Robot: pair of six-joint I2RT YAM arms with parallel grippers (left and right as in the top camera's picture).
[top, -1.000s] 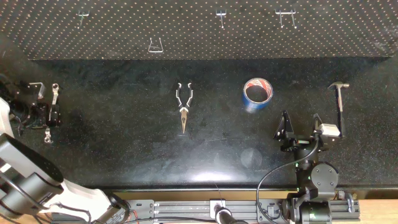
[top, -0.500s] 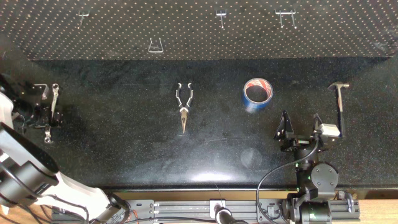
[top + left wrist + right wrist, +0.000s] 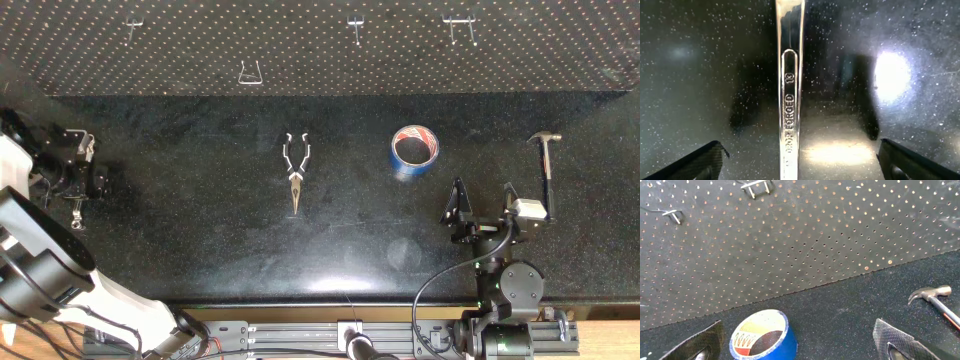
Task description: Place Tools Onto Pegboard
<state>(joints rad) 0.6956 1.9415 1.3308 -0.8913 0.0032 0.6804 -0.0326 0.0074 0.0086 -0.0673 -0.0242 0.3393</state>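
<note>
The top camera is fixed overhead and looks straight down on the whole black tabletop point(image 3: 200, 230), with the pegboard point(image 3: 300, 40) along its far edge. The left wrist camera sits very close over the tabletop, facing down onto the shaft of a wrench point(image 3: 790, 100). The right wrist camera sits low and looks forward across the tabletop to the pegboard, sharing the blue tape roll point(image 3: 762, 341) and the hammer point(image 3: 934, 293) with the top view.

One wrench point(image 3: 790, 100), one pair of pliers point(image 3: 295, 170), one tape roll point(image 3: 413, 150), one hammer point(image 3: 546, 165), four pegboard hooks point(image 3: 250, 73).
</note>
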